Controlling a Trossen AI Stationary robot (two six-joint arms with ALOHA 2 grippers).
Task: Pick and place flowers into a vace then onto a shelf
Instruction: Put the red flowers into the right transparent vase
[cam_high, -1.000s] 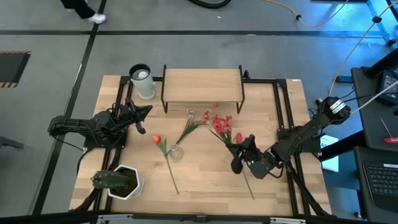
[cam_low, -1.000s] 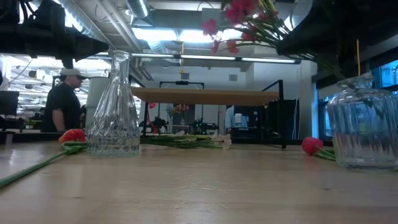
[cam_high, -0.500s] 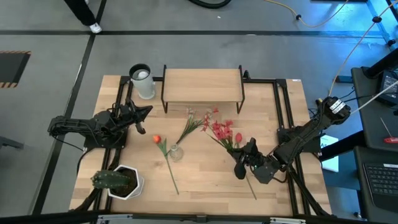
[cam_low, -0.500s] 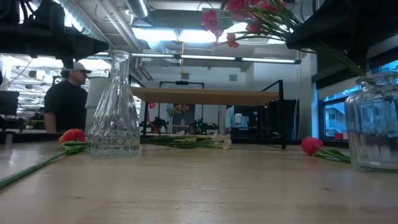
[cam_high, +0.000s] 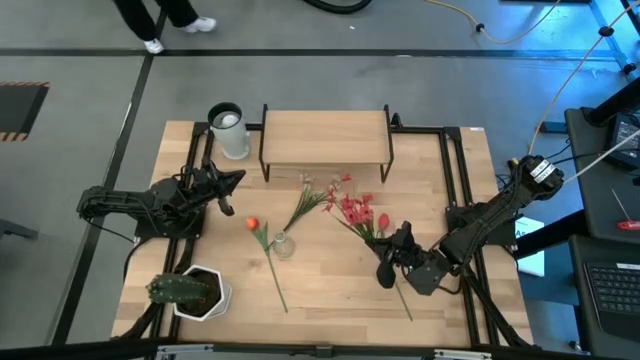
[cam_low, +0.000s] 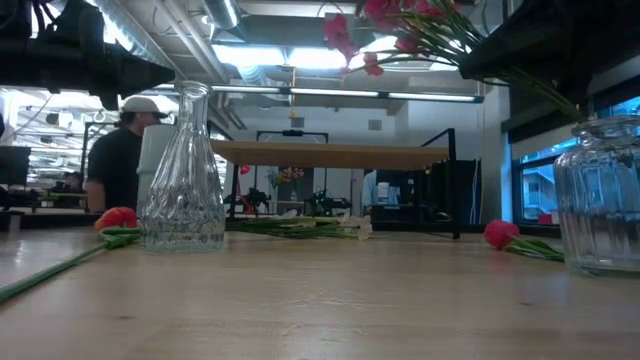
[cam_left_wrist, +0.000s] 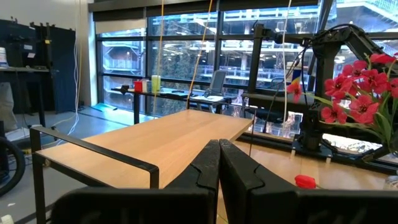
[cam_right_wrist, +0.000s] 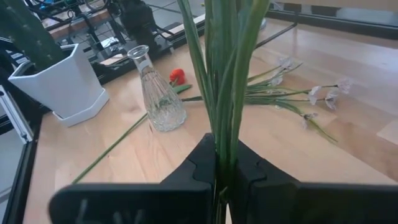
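My right gripper (cam_high: 388, 258) is over the table's right half, shut on the spray of small red blossoms (cam_high: 354, 209), which shows high above the table in the low view (cam_low: 395, 22). On the tabletop lie an orange tulip (cam_high: 252, 224), a red tulip (cam_high: 383, 221) and the white-flowered sprig (cam_high: 305, 200). A slim glass vase (cam_high: 283, 243) stands upright between them. The shelf (cam_high: 325, 137) stands at the far edge. My left gripper (cam_high: 227, 194) waits shut at the left, touching nothing. My right gripper pinches the spray's bundle of green stems (cam_right_wrist: 222, 127) between its two fingers (cam_right_wrist: 198, 163), well below the blossoms. The stems run forward past the fingers, along them. The spray is lifted clear and tilted, with its heads up toward the far left.
A clear glass jar (cam_low: 603, 195) stands at the right of the low view, under the held stems (cam_low: 545, 95); the right arm hides it from above. A spiky plant in a white pot (cam_high: 192, 291) is near left, a white cup (cam_high: 229, 131) far left. A person (cam_low: 122, 150) walks behind.
My right gripper has moved slightly toward the near edge with the spray, then kept still. In the low view the glass jar stands farther right than a second ago. The person behind has walked on.
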